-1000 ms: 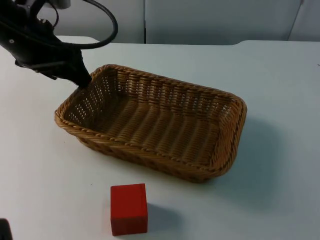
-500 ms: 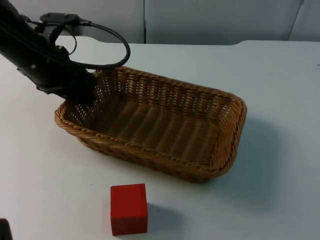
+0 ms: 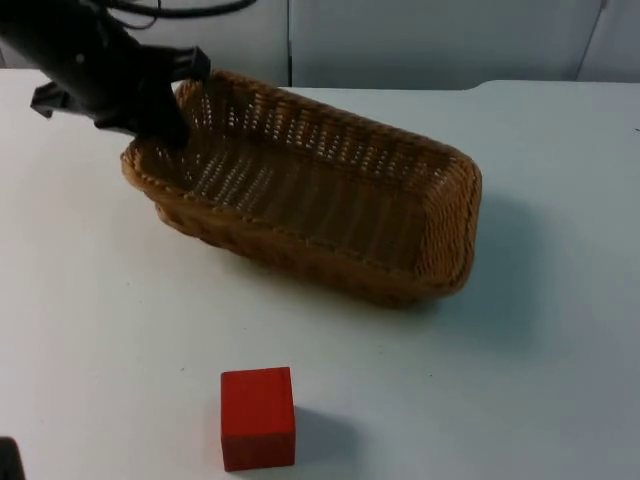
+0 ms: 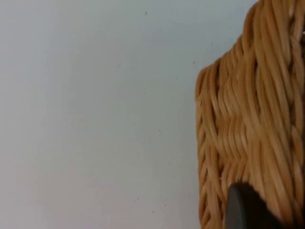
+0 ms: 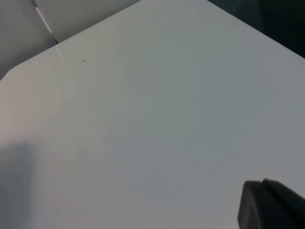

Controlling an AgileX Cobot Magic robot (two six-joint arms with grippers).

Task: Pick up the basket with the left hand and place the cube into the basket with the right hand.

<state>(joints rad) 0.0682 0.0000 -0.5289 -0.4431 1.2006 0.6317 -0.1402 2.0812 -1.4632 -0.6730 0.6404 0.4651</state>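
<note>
Step in hand: lifting the rectangular woven wicker basket point(image 3: 320, 200) by its left end, judging from its tilt; the near long side shows its outer wall and the gripped end sits higher than the far right end.
Doing it well: raise slowly and level the basket so its opening faces up; hold it steady and within reach of the other arm before the cube comes over.
Left gripper point(image 3: 165, 125): at the basket's left short rim, with the black arm coming in from the upper left corner of the top view. Its fingers are closed on the rim; the left wrist view has a dark fingertip point(image 4: 245, 207) against the weave point(image 4: 252, 119).
Right gripper point(image 5: 271, 205): waiting over bare white desk point(image 5: 143, 133); whether its fingers are wide or narrow I cannot tell.
Cube: the red cube point(image 3: 258, 417) sits on the white desk near the front edge, well apart from the basket and untouched.
Risk: the one-ended grip could let the basket swing or slip.
</note>
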